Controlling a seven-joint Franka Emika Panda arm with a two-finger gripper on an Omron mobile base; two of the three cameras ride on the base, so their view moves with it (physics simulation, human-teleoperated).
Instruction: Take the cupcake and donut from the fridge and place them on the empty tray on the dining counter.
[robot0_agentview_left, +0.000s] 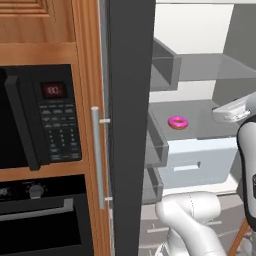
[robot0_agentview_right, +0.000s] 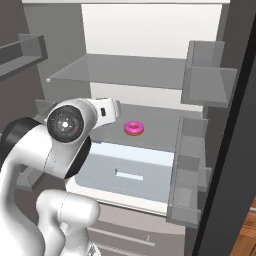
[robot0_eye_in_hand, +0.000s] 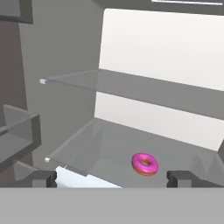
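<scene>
Pink icing marks your target: the donut (robot0_eye_in_hand: 145, 164) lies flat on the lower grey shelf (robot0_eye_in_hand: 100, 148) of the open fridge (robot0_agentview_right: 150, 30), alone on that shelf and well clear of its edges. In the hand view it sits at about 5 o'clock from the picture's centre, just above and between the two dark fingertips (robot0_eye_in_hand: 43, 178) — closer to the right one than the left. Your gripper (robot0_eye_in_hand: 112, 179) has its fingers spread wide apart with nothing between them, and neither tip touches the donut.

From the right base view, the donut (robot0_agentview_right: 134, 128) rests just at 3 o'clock of the white hand, above the pale drawer front (robot0_agentview_right: 130, 172). From the left base view you see it (robot0_agentview_left: 178, 122) at 9 o'clock of the hand, with the dark fridge door (robot0_agentview_left: 129, 125) standing open at the left and its bar handle (robot0_agentview_left: 97, 157) beside a black microwave (robot0_agentview_left: 42, 117). An upper glass shelf (robot0_agentview_right: 120, 70) sits above the donut's shelf.
</scene>
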